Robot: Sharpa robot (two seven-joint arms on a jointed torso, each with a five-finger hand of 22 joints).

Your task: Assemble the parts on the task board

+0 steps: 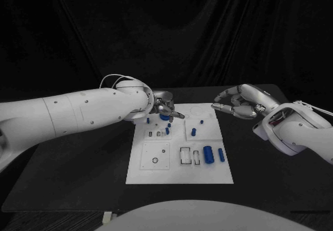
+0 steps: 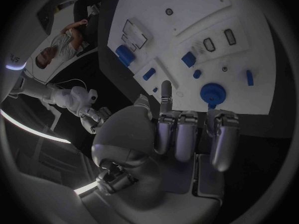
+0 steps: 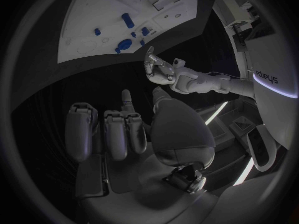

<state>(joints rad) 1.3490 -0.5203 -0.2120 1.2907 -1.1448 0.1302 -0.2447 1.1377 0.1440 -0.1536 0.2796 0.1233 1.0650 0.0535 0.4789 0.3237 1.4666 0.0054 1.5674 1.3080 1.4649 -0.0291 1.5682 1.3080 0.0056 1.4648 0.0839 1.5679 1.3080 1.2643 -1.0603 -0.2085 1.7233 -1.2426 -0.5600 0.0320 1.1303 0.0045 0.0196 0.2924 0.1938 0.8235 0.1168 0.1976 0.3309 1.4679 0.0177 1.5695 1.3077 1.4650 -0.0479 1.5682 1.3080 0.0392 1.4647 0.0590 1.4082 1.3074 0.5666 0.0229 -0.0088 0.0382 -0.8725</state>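
Note:
The white task board (image 1: 182, 168) lies in the middle of the black table. Several blue parts lie on it: a thick cylinder (image 1: 208, 154), a slim one (image 1: 221, 154), small pegs (image 1: 193, 131) and a round knob (image 1: 164, 117) near the far left corner. My left hand (image 1: 165, 109) hovers over that corner. In the left wrist view its fingers (image 2: 187, 134) are curled in with one stretched out, and the round knob (image 2: 212, 92) sits on the board (image 2: 206, 10) just beyond them. My right hand (image 1: 239, 103) hangs past the board's far right corner, fingers (image 3: 112, 132) curled with nothing in them.
Outlined recesses (image 1: 187, 155) and a square plate with small holes (image 1: 155, 156) mark the near half of the board. Black table (image 1: 76, 178) surrounds the board on all sides. The right wrist view shows my left hand (image 3: 163, 69) close to the board's edge (image 3: 87, 40).

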